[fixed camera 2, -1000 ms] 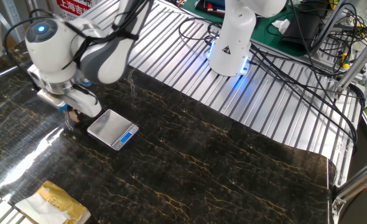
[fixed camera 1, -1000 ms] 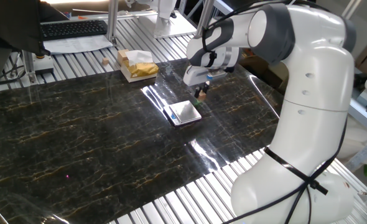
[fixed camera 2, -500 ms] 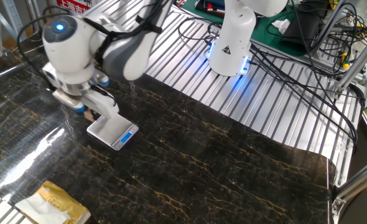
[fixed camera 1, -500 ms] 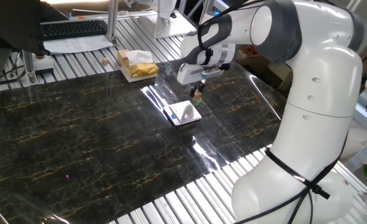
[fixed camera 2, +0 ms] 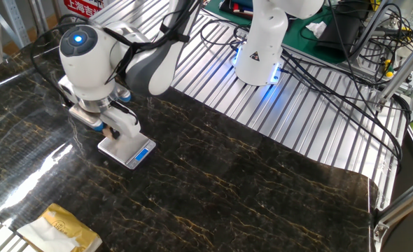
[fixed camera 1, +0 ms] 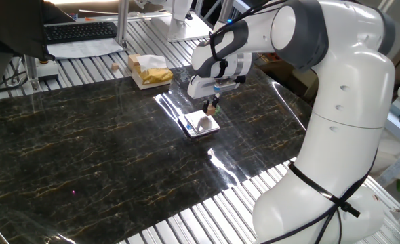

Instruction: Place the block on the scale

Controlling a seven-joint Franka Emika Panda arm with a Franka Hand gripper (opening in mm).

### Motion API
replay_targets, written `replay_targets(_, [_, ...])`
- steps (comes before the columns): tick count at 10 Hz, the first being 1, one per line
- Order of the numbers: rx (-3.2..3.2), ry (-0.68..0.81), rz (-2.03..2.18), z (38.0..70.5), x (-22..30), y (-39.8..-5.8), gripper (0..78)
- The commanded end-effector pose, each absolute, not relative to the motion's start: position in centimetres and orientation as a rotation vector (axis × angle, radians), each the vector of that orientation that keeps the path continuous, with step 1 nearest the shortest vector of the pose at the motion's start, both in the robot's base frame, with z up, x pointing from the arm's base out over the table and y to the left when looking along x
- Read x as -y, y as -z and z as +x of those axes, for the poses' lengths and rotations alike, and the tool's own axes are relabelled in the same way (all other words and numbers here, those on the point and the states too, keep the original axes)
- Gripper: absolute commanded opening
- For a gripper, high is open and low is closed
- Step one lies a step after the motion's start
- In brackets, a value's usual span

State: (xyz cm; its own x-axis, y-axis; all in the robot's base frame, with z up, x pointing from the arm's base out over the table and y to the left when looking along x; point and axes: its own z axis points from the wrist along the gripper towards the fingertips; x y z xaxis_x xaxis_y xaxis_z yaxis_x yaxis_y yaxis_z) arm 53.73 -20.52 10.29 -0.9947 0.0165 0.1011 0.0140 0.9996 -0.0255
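Centrally on a dark marbled tabletop (fixed camera 1: 85,149), a large white robot arm (fixed camera 1: 335,102) is reaching down over a small square scale (fixed camera 1: 198,125). Seen from one fixed camera, the gripper (fixed camera 1: 212,106) is hanging just above the scale's far edge, and its two fingers are pinching a tiny tan-brown wooden block (fixed camera 1: 211,106) between their tips. The fingers are standing only as far apart as the block is wide. The block is sitting low between them, close over the scale's shiny silver plate; whether it is already touching the plate is hard to judge from this angle, since a dark reflection on the plate is blurring the gap.

From the other fixed camera, the scale (fixed camera 2: 127,149) is showing its dark rim and a blue mark on the edge facing the viewer. The arm's round wrist, with a glowing blue light on top, is sitting above the gripper (fixed camera 2: 110,131) there (only a sliver of brown is peeking out beneath it, right at the scale's back edge).

A pale-yellow boxy stack (fixed camera 1: 148,70) is sitting well apart from the scale, near the far edge of the dark surface, and it is appearing at the near corner in the other camera. A keyboard (fixed camera 1: 81,30) is lying on the ribbed metal bench behind.
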Motion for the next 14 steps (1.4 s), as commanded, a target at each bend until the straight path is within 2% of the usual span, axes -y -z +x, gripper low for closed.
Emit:
replay_targets(1, [3.042,-0.027,-0.024,53.7,20.4,-10.2,1.1])
replay_targets(14, [3.084,-0.014,0.026,53.4,18.3,-9.3,1.1])
